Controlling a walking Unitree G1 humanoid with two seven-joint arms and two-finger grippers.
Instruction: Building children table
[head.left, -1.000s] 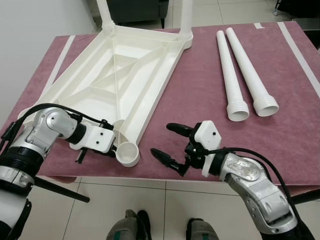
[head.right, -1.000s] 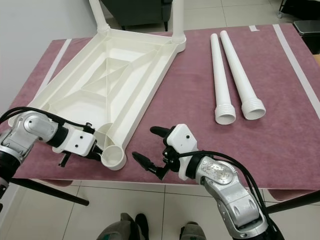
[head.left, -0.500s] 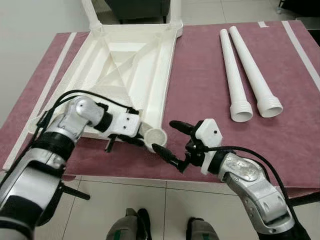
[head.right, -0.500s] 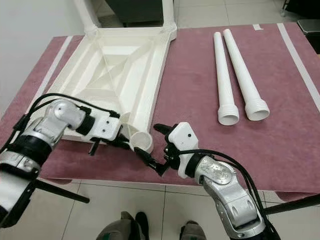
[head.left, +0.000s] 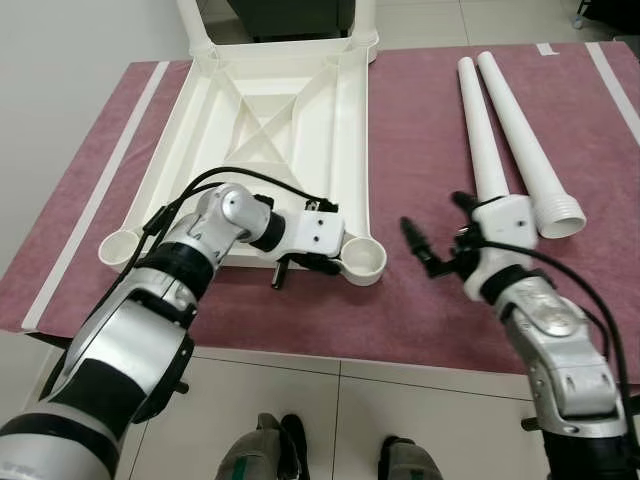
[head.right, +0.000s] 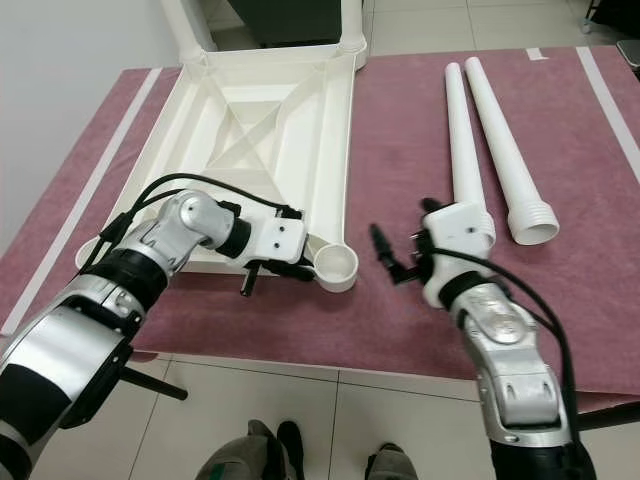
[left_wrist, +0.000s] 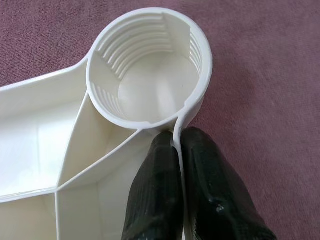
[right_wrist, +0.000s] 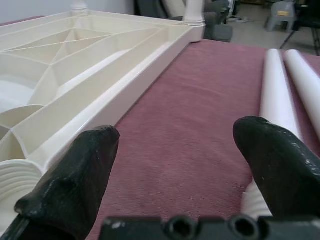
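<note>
A white plastic table top (head.left: 270, 130) lies upside down on the maroon cloth. Two legs (head.left: 365, 20) stand screwed into its far corners. My left gripper (head.left: 300, 262) is shut on the top's rim wall just left of the near right corner socket (head.left: 362, 262). In the left wrist view the two black fingers (left_wrist: 155, 200) pinch that thin wall below the threaded socket (left_wrist: 150, 75). My right gripper (head.left: 433, 215) hovers open to the right of the socket, beside the threaded end of two loose white legs (head.left: 480, 130). Nothing is between its fingers (right_wrist: 75, 185).
The maroon-covered table (head.left: 420, 320) ends just in front of both grippers, with tiled floor below. The other near socket (head.left: 118, 247) sits close to the left edge. A dark chair (head.left: 290, 8) stands beyond the far side. Open cloth lies between table top and loose legs.
The left gripper has swung the table top's near corner to the right, turning the top squarer to me. The right gripper has moved right, toward the loose legs, still open.
</note>
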